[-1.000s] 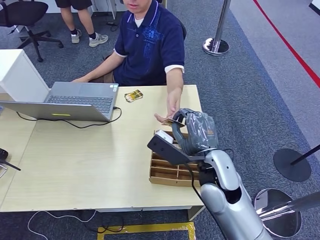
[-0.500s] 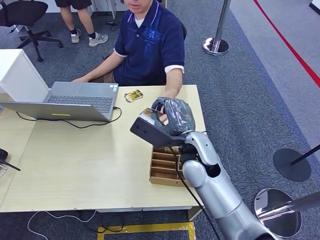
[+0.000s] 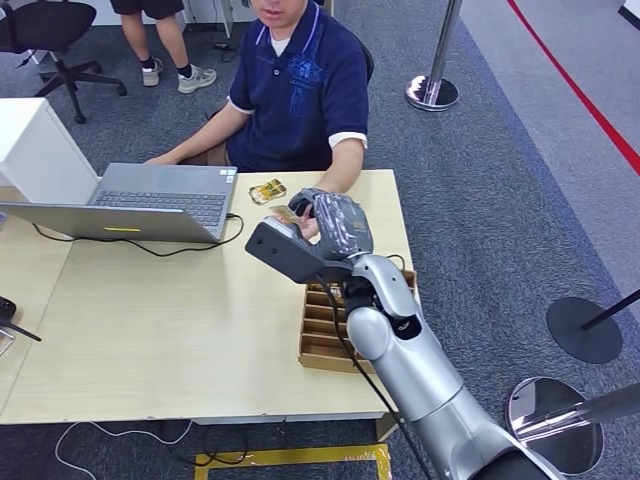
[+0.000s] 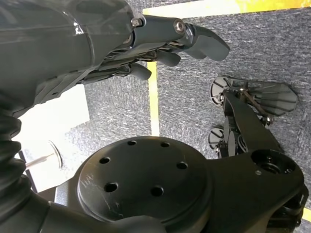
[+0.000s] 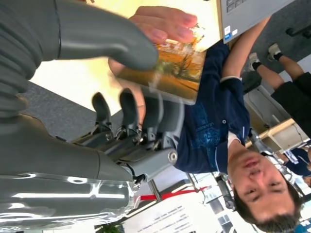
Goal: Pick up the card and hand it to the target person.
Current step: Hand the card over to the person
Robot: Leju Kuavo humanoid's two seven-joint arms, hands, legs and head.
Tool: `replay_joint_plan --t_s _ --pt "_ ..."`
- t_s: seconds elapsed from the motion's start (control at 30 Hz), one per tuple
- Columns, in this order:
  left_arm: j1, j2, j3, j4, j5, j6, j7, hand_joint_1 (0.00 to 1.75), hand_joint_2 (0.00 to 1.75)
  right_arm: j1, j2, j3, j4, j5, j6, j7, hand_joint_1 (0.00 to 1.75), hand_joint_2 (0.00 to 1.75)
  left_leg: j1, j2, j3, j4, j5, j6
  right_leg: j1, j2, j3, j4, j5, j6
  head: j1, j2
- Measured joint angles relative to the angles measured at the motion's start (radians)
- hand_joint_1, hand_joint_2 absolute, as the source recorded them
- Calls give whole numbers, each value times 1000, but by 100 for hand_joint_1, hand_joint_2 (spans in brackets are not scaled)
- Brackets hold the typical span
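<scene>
- Office or demo hall
- Grey carpet (image 3: 483, 180)
- Wooden desk (image 3: 151, 320) with open laptop (image 3: 143, 200)
- Swivel chair (image 3: 53, 40)
- Queue-barrier stanchion (image 3: 434, 85)

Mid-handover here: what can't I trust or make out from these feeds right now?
- Card: the right wrist view shows it between the right hand and the person's hand; whether the person grips it firmly is unclear. In the head view the robot's hand hides most of it.
- Cardboard tray: the right arm covers its far compartments, head view.
- Second card on the table: too small to read.
- Left hand: hangs over the floor.
</scene>
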Motion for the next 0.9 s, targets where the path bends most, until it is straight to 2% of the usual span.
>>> replay_joint_plan --t_s 0.03,0.13,0.57,0.73,0.9 --pt "0 0 0 0 -1 -1 0 0 131 0 0 0 4 0 0 0 1 175 0 0 0 0 0 0 0 0 0 0 0 0 0 0" --pt "0 0 0 0 3 -2 4 0 0 -2 1 0 13 -1 0 0 0 175 0 0 0 0 0 0 0 0 0 0 0 0 0 0" --pt "0 0 0 0 10 1 18 0 0 -5 0 -1 22 -4 -30 -1 0 175 0 0 0 0 0 0 0 0 0 0 0 0 0 0" --pt "2 0 1 0 12 16 19 0 0 23 -19 -29 -47 4 -123 -7 0 175 0 0 0 0 0 0 0 0 -1 0 0 0 0 0" --pt "7 -1 4 0 12 28 19 0 0 119 -59 -145 -213 37 -237 -25 0 175 0 0 0 0 -1 0 0 0 -1 -1 0 0 0 0"
